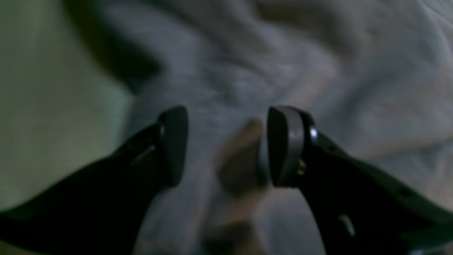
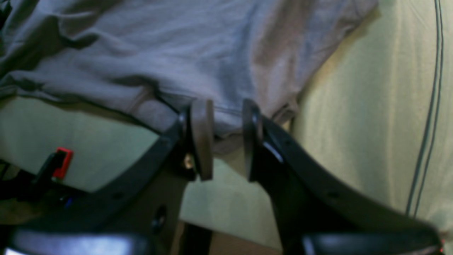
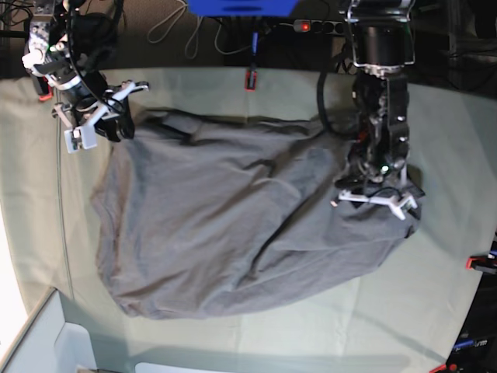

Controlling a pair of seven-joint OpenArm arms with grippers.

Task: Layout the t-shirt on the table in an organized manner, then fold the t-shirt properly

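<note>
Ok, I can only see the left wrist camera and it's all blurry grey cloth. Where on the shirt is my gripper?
Observer: The left gripper is over the t-shirt's edge on the base view's right side, with its jaws apart.
Operator: And where's the other arm?
Observer: The right gripper is at the shirt's corner at the base view's upper left. The hem is below its pads, and it isn't pinched.
Operator: Is the shirt flat?
Observer: No, it's spread out but rumpled, with big folds, on the table.
</note>
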